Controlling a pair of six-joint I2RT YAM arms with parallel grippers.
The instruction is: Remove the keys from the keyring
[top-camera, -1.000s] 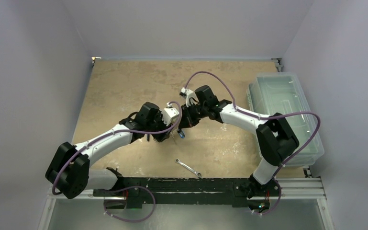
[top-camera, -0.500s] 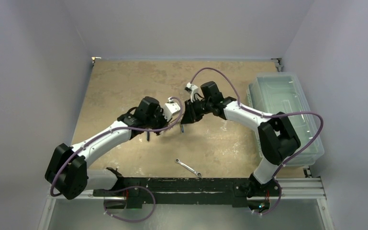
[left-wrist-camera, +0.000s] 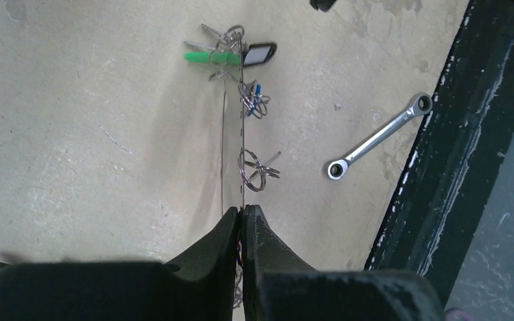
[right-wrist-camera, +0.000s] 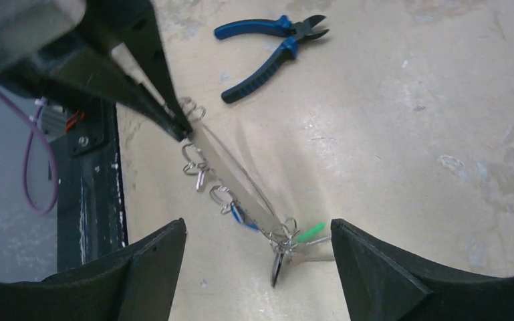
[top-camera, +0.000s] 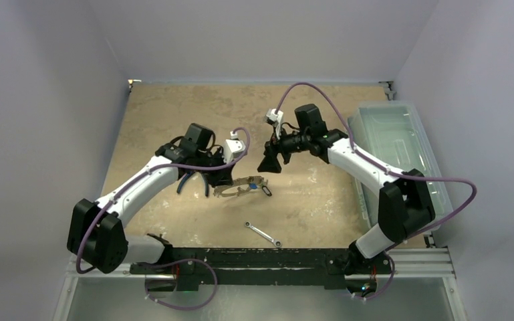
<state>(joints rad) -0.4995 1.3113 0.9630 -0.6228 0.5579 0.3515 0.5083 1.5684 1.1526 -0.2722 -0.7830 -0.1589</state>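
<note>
Left gripper (left-wrist-camera: 242, 212): fingers pinched shut on near end of keyring (left-wrist-camera: 223, 154). Loop pulled narrow, long axis running straight away from fingertips. Keys (left-wrist-camera: 259, 170) strung along it. Green-headed key (left-wrist-camera: 204, 57) and dark-framed tag (left-wrist-camera: 259, 54) bunched at far end. Far end probably resting on table (left-wrist-camera: 73, 134), hard to tell.

Right gripper (right-wrist-camera: 257, 224): fingers spread wide, holding nothing; far-end bunch sits between them in its own view.

Table beige, mottled. Wrench (left-wrist-camera: 379, 137) right of loop. Blue pliers (right-wrist-camera: 267, 50) under left gripper. Clear bin (top-camera: 401, 147) at table's edge. Pale walls (top-camera: 40, 100).

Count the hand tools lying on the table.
2: the silver wrench on the near side of the keyring, the blue-handled pliers to its left. Others may hide under the arms.
</note>
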